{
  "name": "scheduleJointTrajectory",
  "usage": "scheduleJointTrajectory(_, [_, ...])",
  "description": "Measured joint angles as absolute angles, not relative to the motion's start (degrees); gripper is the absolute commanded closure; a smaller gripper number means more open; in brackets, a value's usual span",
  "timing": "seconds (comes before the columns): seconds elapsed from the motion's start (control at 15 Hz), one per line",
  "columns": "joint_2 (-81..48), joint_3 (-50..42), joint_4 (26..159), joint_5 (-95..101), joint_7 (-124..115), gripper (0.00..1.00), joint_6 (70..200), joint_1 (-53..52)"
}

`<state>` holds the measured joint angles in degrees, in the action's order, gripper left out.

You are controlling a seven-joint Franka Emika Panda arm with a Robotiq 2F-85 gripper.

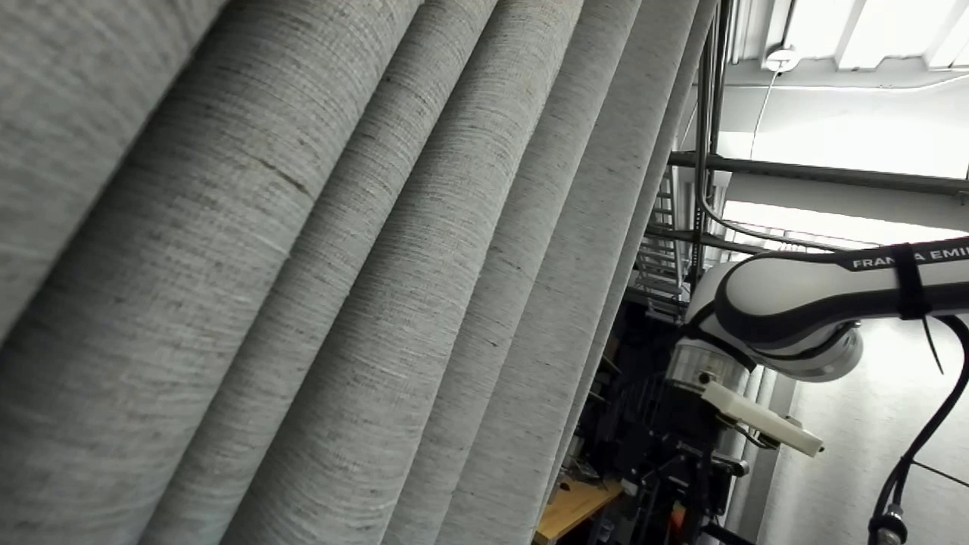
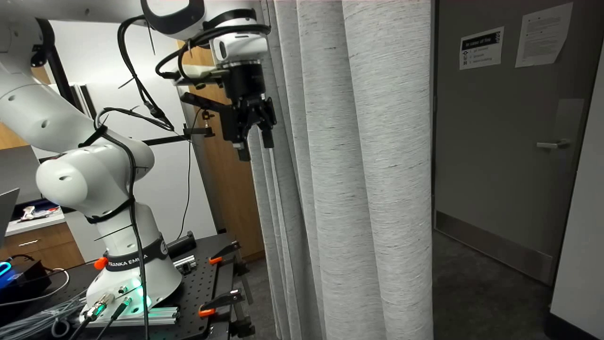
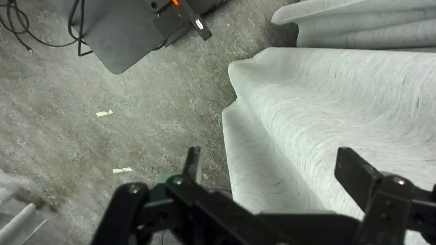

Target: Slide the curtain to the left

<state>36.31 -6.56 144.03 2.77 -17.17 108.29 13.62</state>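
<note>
Grey curtain [image 2: 358,170] hangs pleated; gripper [image 2: 255,148] near, fingers spread.

In an exterior view, tilted, the pleated curtain [image 1: 363,303] stands close to the lens; in an exterior view the Robotiq gripper [image 2: 255,147] is faced from farther back. Both share curtain and Franka arm [image 2: 104,174]. The wrist view looks down toward floor [image 3: 163,95] below the gripper.
</note>
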Motion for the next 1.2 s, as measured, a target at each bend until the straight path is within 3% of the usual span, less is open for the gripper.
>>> scheduleJointTrajectory(0.53, [34.5, -7.1, 144.0, 2.6, -16.5, 0.0, 126.1, 13.7])
scheduleJointTrajectory(0.87, [31.5, -12.2, 135.0, 0.1, -11.5, 0.0, 125.9, 13.9])
scheduleJointTrajectory(1.2, [30.4, -12.5, 134.0, -0.6, -10.9, 0.0, 125.7, 13.9])
